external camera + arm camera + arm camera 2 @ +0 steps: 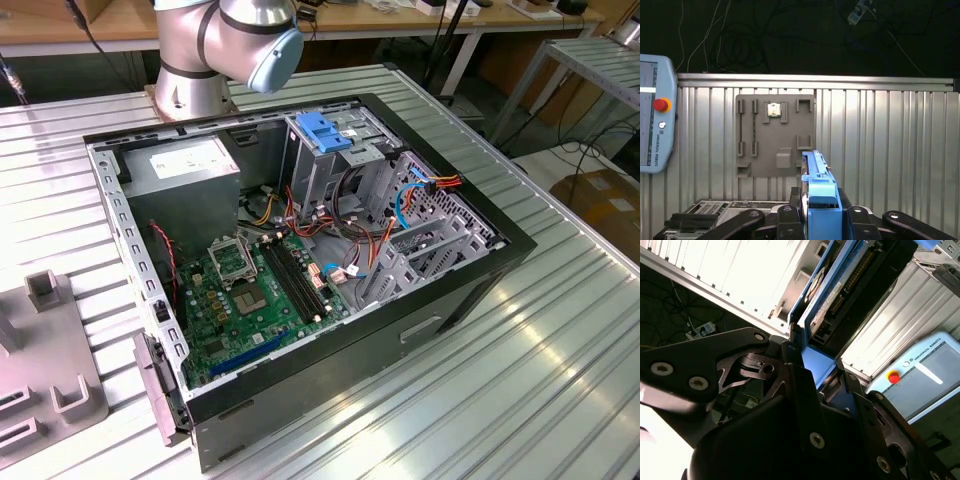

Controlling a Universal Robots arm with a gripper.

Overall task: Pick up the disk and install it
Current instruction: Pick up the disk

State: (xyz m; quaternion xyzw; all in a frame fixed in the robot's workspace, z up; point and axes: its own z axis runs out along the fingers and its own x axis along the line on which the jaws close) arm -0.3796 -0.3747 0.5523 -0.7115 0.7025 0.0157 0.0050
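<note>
Exterior view: you see the open computer case (470, 290) lying on the ribbed metal desk (560, 380), motherboard (250, 300) exposed. A blue handle (325, 130) sits atop the drive cage. The arm (220, 40) rises behind the case. A grey fixture plate (40, 370) lies at the exterior view's left.

Second wrist view: your claw (815, 362) is clamped on the disk (850, 280). Its black fingers (792, 357) pinch the light blue carrier rail, and the disk sticks out edge-on past them. The teach pendant (925, 375) with its red button lies on the desk beyond.

First wrist view: the claw grips the disk (817, 175) by the blue rail, edge-on, held off the desk (880, 135). The fixture plate (775, 135) and pendant (655, 115) lie behind it.
</note>
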